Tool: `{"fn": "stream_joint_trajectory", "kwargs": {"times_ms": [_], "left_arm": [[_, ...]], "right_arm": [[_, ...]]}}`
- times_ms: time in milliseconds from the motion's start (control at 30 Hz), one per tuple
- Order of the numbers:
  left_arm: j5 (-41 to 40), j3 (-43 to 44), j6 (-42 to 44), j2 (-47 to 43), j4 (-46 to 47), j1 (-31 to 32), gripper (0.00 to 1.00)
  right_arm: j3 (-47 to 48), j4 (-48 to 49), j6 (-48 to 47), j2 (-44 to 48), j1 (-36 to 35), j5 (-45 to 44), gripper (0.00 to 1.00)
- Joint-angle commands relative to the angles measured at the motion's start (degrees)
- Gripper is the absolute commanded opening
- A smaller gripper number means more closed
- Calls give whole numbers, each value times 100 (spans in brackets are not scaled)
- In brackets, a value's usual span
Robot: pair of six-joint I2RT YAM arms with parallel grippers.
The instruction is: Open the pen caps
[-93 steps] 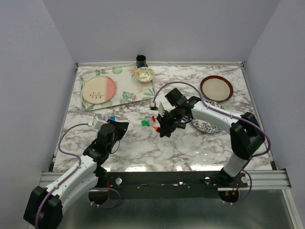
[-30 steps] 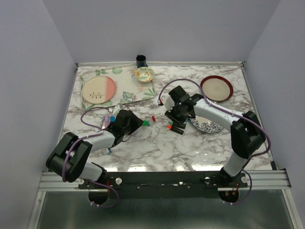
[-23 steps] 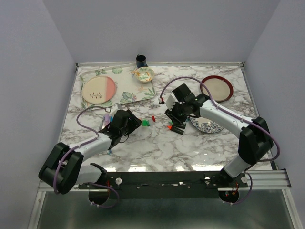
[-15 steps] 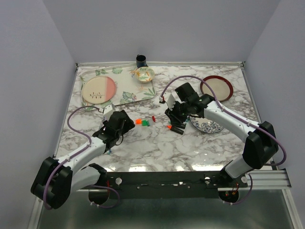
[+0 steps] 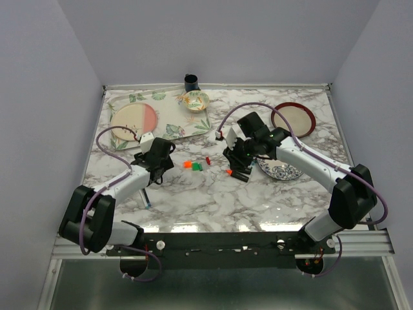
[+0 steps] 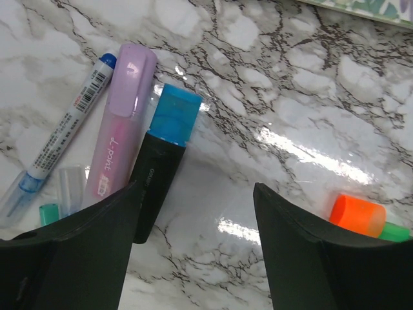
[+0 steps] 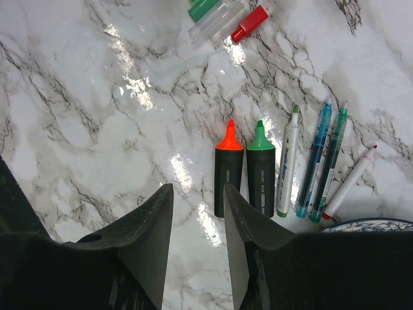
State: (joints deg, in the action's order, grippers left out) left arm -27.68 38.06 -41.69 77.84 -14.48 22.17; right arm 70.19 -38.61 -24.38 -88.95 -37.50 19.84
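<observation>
My left gripper [image 6: 193, 190] is open and empty over bare marble [image 6: 271, 77], also seen from above [image 5: 157, 159]. In front of it lie a black highlighter with a blue cap [image 6: 174, 116], a pink highlighter with a purple cap [image 6: 132, 64] and a thin pen with a blue cap [image 6: 106, 61]. A loose orange cap [image 6: 357, 216] [image 5: 186, 164] and a green cap [image 5: 196, 166] lie to its right. My right gripper [image 7: 197, 188] [image 5: 237, 161] is open and empty beside uncapped orange [image 7: 228, 168] and green [image 7: 261, 171] highlighters. A red cap [image 7: 250, 22] lies beyond.
Several uncapped thin pens [image 7: 316, 161] lie next to a blue patterned plate [image 5: 284, 172]. A leafy mat [image 5: 181, 126] with a pink-and-cream plate [image 5: 133, 121], a small bowl [image 5: 195, 100], a dark cup [image 5: 191, 82] and a red-rimmed plate [image 5: 293, 119] stand at the back.
My left gripper has pulled back to the left from the green cap, and the orange cap now lies loose beside it. The right gripper has shifted across and risen a little.
</observation>
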Motion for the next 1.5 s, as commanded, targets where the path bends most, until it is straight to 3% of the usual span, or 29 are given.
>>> {"fn": "stream_joint_trajectory", "kwargs": {"times_ms": [0,567,767,1100,1300,1467], "left_arm": [[-194,429,416,581,-222,-99,72],[87,518,346,1031,-327,-249,70],[324,474,311,1093,-266,-257,59],[1044,158,241,970,198,-240,28],[2037,-482,-154,171,1138,-240,17],[2741,-1063,-576,-761,1983,-240,14]], "right_arm": [[-76,38,-84,-26,14,152,45],[-67,20,-93,-61,23,178,45],[-67,11,-84,-35,23,179,45],[-58,-6,-93,-9,41,292,45],[-76,-41,-111,-9,41,687,45],[-93,-103,-163,-9,41,1355,45]]}}
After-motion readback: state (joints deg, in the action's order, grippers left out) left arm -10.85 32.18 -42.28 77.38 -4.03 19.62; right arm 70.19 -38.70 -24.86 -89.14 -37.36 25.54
